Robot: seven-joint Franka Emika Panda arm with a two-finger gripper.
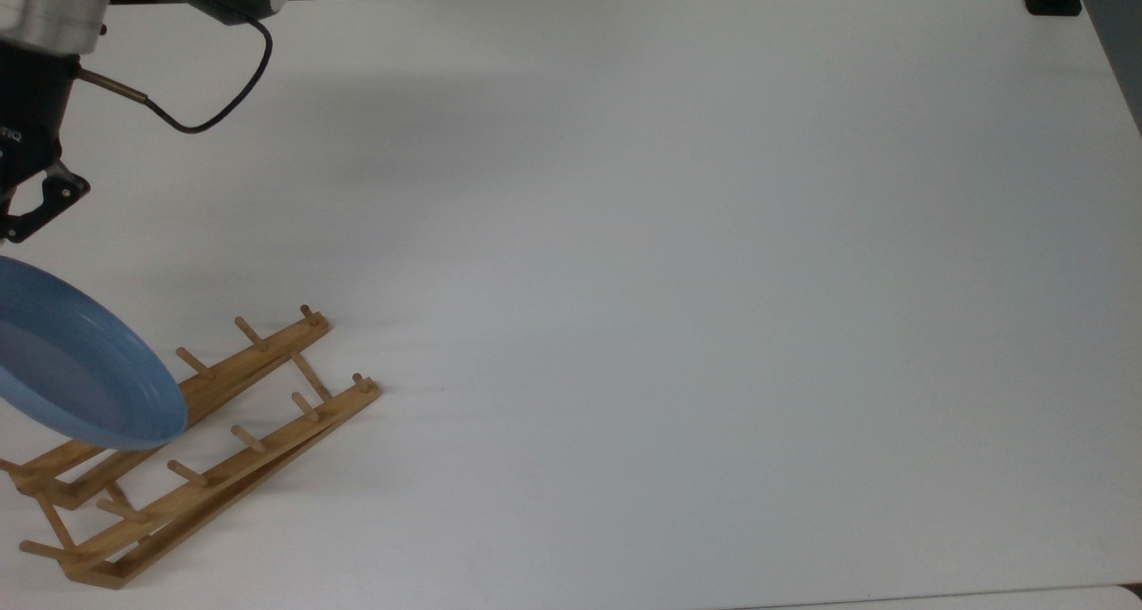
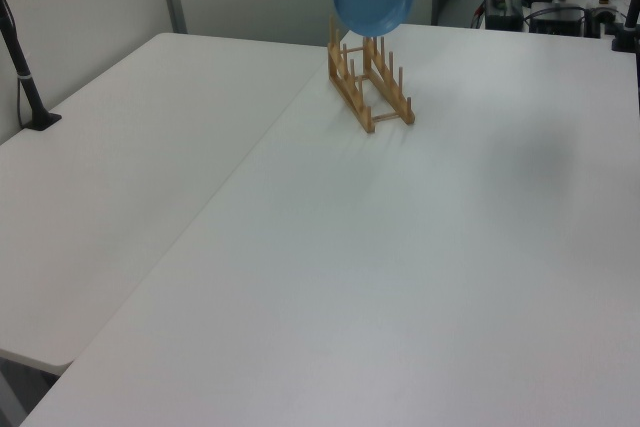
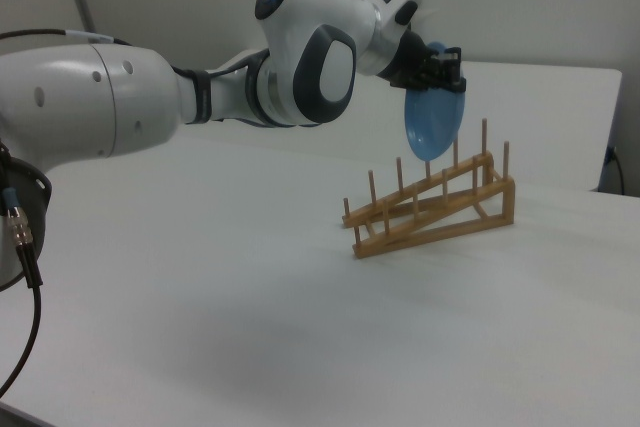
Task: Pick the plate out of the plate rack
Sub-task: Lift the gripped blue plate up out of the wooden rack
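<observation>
1. A white desk (image 1: 678, 262) carries the scene; in the left view a seam splits it into two joined tops.
2. The wooden rack (image 1: 192, 454) (image 2: 368, 85) (image 3: 440, 209) stands directly on it, near the top view's lower left corner.
3. A black post base (image 2: 38, 119) sits at the left view's left edge.
</observation>
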